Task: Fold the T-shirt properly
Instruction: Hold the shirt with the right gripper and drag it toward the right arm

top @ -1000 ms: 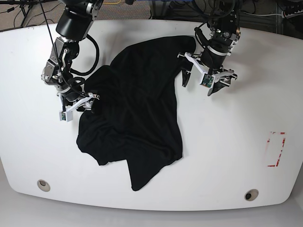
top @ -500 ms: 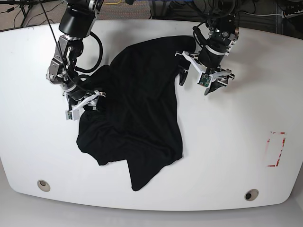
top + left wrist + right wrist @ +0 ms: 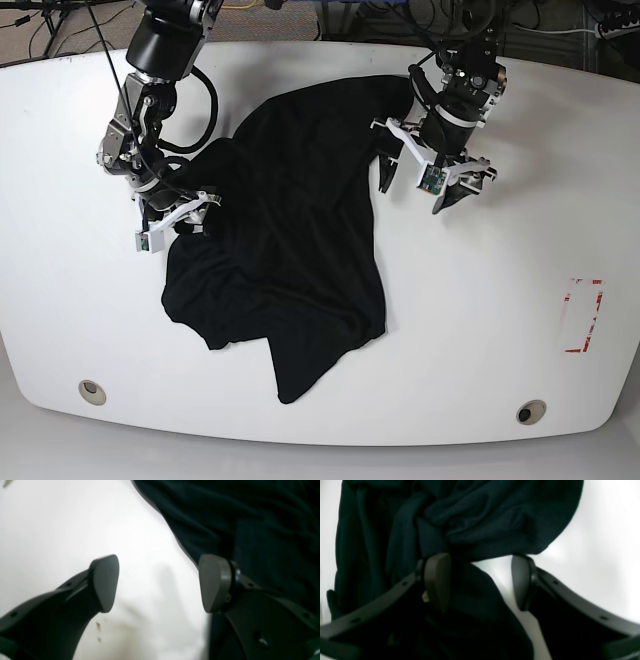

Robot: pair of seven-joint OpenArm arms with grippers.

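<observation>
Clearly soft and limp, the T-shirt [image 3: 290, 250] sprawls crumpled mid-table [image 3: 480, 330]; grab edges at nine and one o'clock. Left gripper [image 3: 158, 582] gapes empty; right gripper [image 3: 481, 581] straddles a fold, unclamped.

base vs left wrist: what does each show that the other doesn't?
Base only: the whole crumpled T-shirt, the right end effector at its edge, the red mark on the table. Left wrist only: a close look between the left end effector pads, which stand apart over bare table with nothing gripped, one pad at the cloth's edge. Both: black shirt on white table.
</observation>
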